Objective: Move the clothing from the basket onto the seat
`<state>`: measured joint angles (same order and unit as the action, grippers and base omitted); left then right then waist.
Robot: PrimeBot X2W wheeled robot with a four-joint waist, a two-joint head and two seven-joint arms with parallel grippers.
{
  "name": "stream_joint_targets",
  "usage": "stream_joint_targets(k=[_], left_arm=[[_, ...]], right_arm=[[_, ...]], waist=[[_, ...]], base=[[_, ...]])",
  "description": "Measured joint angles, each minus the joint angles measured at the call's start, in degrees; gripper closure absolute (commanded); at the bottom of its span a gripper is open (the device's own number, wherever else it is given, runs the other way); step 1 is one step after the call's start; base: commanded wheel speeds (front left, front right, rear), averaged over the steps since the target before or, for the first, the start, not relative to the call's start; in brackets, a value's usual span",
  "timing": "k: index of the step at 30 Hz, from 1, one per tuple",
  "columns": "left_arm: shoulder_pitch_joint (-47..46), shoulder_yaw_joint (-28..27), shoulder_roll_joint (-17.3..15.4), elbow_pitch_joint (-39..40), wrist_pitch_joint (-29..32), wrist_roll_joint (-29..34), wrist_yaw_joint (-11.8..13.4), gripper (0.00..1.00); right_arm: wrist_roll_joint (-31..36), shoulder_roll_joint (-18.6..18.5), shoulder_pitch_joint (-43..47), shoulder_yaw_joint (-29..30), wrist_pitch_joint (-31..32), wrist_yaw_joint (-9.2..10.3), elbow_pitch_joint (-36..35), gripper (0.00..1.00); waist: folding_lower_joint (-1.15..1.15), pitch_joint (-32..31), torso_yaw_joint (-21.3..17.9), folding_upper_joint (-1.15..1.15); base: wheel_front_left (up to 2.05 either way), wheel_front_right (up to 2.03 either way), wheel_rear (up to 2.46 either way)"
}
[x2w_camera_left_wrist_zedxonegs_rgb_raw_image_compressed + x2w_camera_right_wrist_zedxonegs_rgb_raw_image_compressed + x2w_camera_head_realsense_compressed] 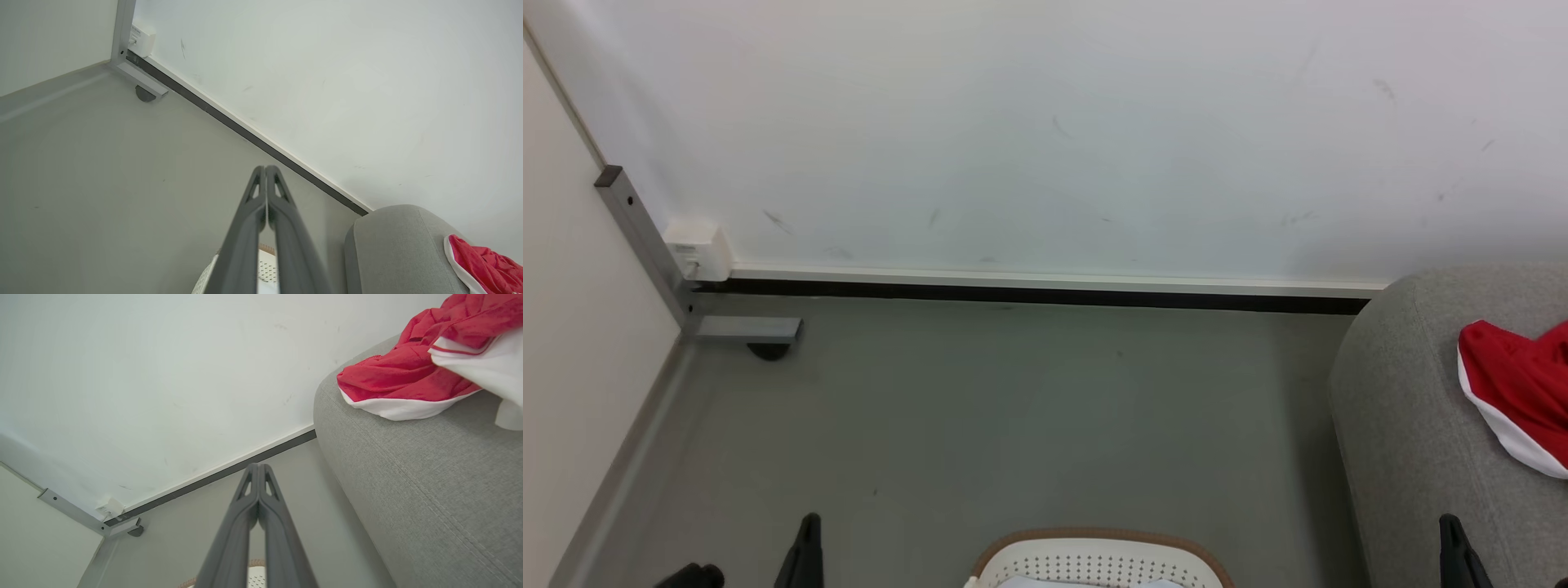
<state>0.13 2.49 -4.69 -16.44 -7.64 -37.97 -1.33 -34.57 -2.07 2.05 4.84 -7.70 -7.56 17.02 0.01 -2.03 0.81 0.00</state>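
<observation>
The red jersey (1519,384) with white trim lies on the grey sofa (1405,425) at the right edge of the head view; it is also seen as the jersey (408,371) on the sofa (429,477) and as the jersey (486,265) on the sofa (396,245). The cream basket (1094,559) with its brown rim pokes in at the bottom centre, a pale cloth just visible inside. My left gripper (265,168) is shut and holds nothing, its tip (809,523) left of the basket. My right gripper (257,465) is shut and empty, its tip (1450,523) over the sofa's front.
A white wall (1045,139) with a dark baseboard (1029,294) runs across the back. A grey metal post with a foot (743,329) and a white box (698,249) stand in the left corner. Grey floor (1013,408) stretches between the wall and basket.
</observation>
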Motion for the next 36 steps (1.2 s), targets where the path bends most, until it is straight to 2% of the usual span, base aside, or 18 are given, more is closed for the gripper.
stream_joint_targets(k=[17,36], left_arm=[[-1.5,-2.1,0.4,0.5,3.4,-13.5,-1.5,1.0],[-2.9,-4.2,0.8,1.1,6.6,-25.3,-2.8,1.0]], right_arm=[[-13.9,-0.1,-2.0,0.5,3.5,0.0,-0.6,1.0],[-27.0,-0.2,-4.0,0.8,6.6,0.0,-1.3,1.0]], waist=[[0.0,0.4,-0.1,0.0],[0.0,0.8,-0.3,0.0]], base=[[0.0,0.0,0.0],[0.0,0.0,0.0]])
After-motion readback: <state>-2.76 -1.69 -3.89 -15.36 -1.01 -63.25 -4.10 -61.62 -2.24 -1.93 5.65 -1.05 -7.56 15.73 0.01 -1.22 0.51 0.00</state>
